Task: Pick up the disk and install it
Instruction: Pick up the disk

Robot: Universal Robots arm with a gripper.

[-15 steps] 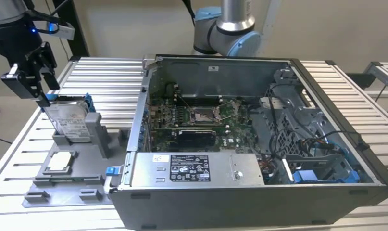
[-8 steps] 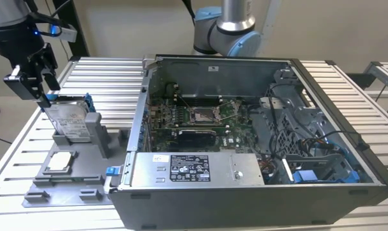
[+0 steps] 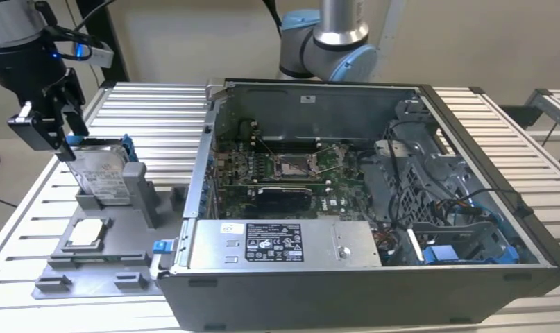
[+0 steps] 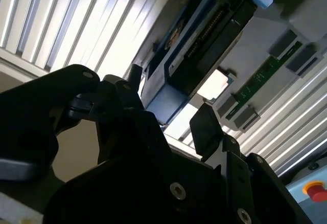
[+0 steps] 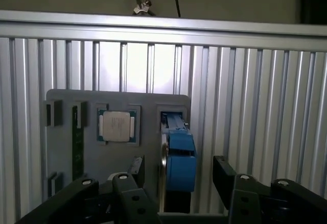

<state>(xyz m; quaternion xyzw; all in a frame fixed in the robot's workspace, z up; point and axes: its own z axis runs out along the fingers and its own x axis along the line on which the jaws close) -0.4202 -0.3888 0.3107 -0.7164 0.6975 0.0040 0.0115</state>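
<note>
The disk (image 3: pixel 104 173) stands on edge in a slot of the grey fixture (image 3: pixel 104 260) at the exterior view's left, silver with a white label and a blue carrier frame. My black gripper (image 3: pixel 57 133) hovers at its upper end, open. In both wrist views the disk (image 5: pixel 179 157) (image 4: pixel 204 45) shows edge-on. There the gripper (image 5: pixel 179 175) (image 4: pixel 171 104) has one finger on each side of the blue frame, with a gap between each finger and the frame. Nothing is held.
The grey fixture also holds a small square chip (image 3: pixel 87 232) and a green memory stick (image 5: pixel 77 142). An open computer case (image 3: pixel 372 208) fills the slatted aluminium table (image 3: pixel 150 118) beside it, with a silver power supply box (image 3: pixel 280 243) and a blue-tabbed drive bay (image 3: pixel 446 253).
</note>
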